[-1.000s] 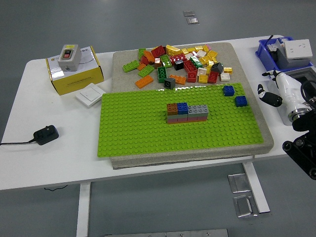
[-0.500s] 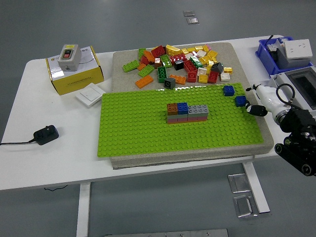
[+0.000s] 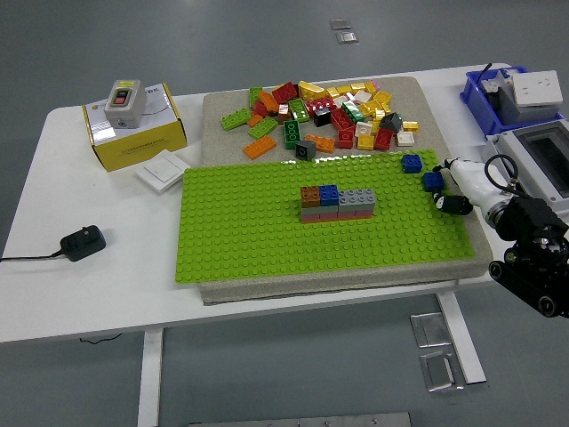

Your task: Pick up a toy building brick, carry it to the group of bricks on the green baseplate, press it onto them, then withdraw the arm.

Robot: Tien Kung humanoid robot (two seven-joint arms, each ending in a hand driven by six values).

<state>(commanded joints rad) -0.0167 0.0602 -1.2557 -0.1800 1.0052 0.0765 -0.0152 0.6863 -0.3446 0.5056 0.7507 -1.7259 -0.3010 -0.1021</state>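
Observation:
A green baseplate [image 3: 258,231] lies on a beige pad. A group of bricks [image 3: 337,203] in brown, blue, grey and red stands pressed on near its middle. Two loose blue bricks sit at the plate's right end, one at the far corner [image 3: 411,163] and one nearer [image 3: 432,181]. A pile of loose bricks [image 3: 324,111] in many colours lies on the pad beyond the plate. My right hand [image 3: 453,189] reaches in from the right, fingers relaxed and empty, its fingertips right beside the nearer blue brick. My left arm is out of view.
A yellow box [image 3: 133,131] with a grey switch on top stands at the far left, a white switch plate [image 3: 162,171] beside it. A black power adapter [image 3: 82,242] lies at the left. A blue bin [image 3: 507,93] and a grey box [image 3: 542,158] stand at the right.
My right hand has moved left from over the table's right edge to the baseplate's right end, next to the nearer blue brick. The bricks have not moved.

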